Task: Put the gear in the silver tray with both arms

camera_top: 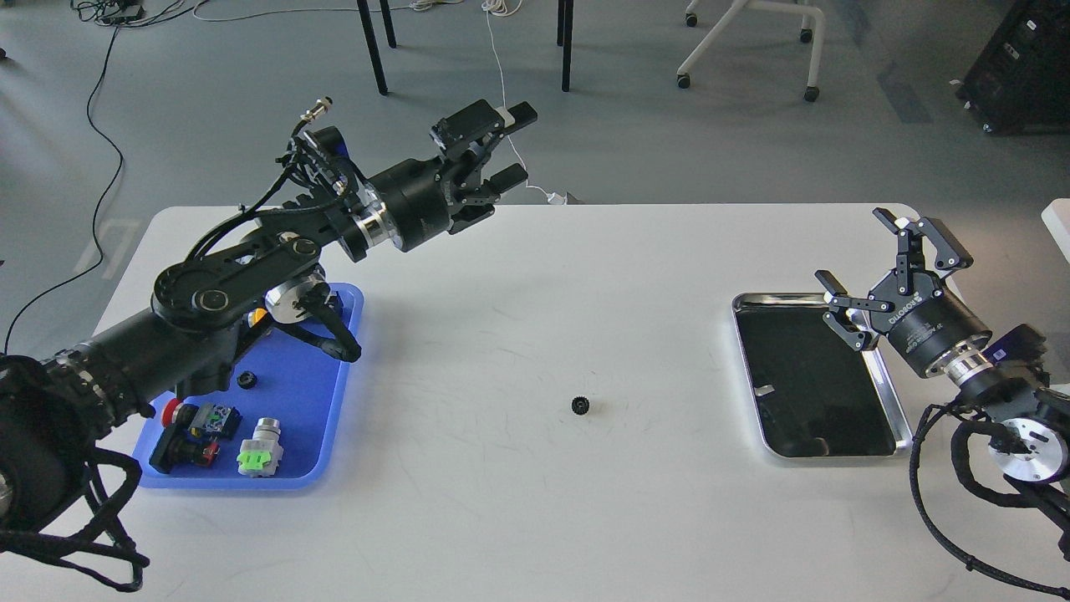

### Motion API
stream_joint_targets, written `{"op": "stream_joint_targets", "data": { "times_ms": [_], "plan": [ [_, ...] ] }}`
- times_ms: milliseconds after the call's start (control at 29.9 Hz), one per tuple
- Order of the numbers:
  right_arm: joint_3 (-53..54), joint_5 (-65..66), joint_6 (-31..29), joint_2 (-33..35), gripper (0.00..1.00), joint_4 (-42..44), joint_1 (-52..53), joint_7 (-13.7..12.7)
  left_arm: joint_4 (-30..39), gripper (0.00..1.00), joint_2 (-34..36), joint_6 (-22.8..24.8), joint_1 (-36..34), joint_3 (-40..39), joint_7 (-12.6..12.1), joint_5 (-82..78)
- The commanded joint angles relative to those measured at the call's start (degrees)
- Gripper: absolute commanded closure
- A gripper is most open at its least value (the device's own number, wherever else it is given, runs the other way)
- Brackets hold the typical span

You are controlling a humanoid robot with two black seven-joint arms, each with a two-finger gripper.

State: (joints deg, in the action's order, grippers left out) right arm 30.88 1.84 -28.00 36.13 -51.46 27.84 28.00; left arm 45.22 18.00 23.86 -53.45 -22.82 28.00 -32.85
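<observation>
Seen from the robot's head, a small black gear point(581, 406) lies alone on the white table point(535, 518), roughly midway between the blue plastic tray point(292, 418) on the left and the silver tray point(886, 393) on the right, well apart from both. The left gripper point(514, 146) is raised above the table's far edge, fingers spread and holding nothing; the right gripper point(890, 267) hovers over the silver tray's far right rim, its fingers likewise parted and empty. The silver tray's dark, mirror-like bottom looks bare. The blue tray holds assorted parts, including a red-capped switch point(185, 439), a green-and-silver button point(261, 449) and a second small dark gear-like piece point(246, 380), partly screened by the left arm. The gear on the table appears light, rigid and unlikely to break, but it is tiny and sits low, so a pinch across its toothed rim, fingers coming straight down on opposite sides, looks the surest hold; a glancing touch could send it skidding over the smooth tabletop. The gear is not yet in the silver tray.
</observation>
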Motion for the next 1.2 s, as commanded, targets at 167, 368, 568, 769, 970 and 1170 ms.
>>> {"op": "stream_joint_targets", "data": {
  "times_ms": [167, 368, 568, 769, 970, 1170],
  "plan": [
    [-1.34, 3.78, 0.00, 0.52, 0.01, -1.71, 1.07, 0.00, 0.49, 0.02, 6.78, 4.14, 7.38, -9.52, 0.00, 2.79],
    [-3.62, 16.95, 0.00, 2.81, 0.01, -4.79, 5.46, 0.00, 2.68, 0.02, 10.39, 4.14, 12.57, -13.56, 0.00, 2.79],
    [-19.16, 25.31, 0.00, 4.30, 0.01, -6.20, 20.38, 0.00, 3.47, 0.02, 12.67, 4.14, 15.82, -16.03, 0.00, 3.05],
    [-35.60, 34.62, 0.00, 1.94, 0.01, -6.64, 36.38, 0.00, 4.35, 0.02, 13.11, 4.14, 17.94, -19.02, 0.00, 5.51],
    [-48.09, 46.49, 0.00, -4.30, 0.01, -6.73, 46.59, 0.00, 5.93, 0.02, 13.82, 4.14, 18.99, -19.81, 0.00, 5.78],
    [-59.69, 55.54, 5.22, -12.47, 0.01, -6.55, 52.40, 0.00, 6.29, 0.02, 13.90, 4.14, 19.34, -20.51, 0.00, 5.78]
  ]
}}
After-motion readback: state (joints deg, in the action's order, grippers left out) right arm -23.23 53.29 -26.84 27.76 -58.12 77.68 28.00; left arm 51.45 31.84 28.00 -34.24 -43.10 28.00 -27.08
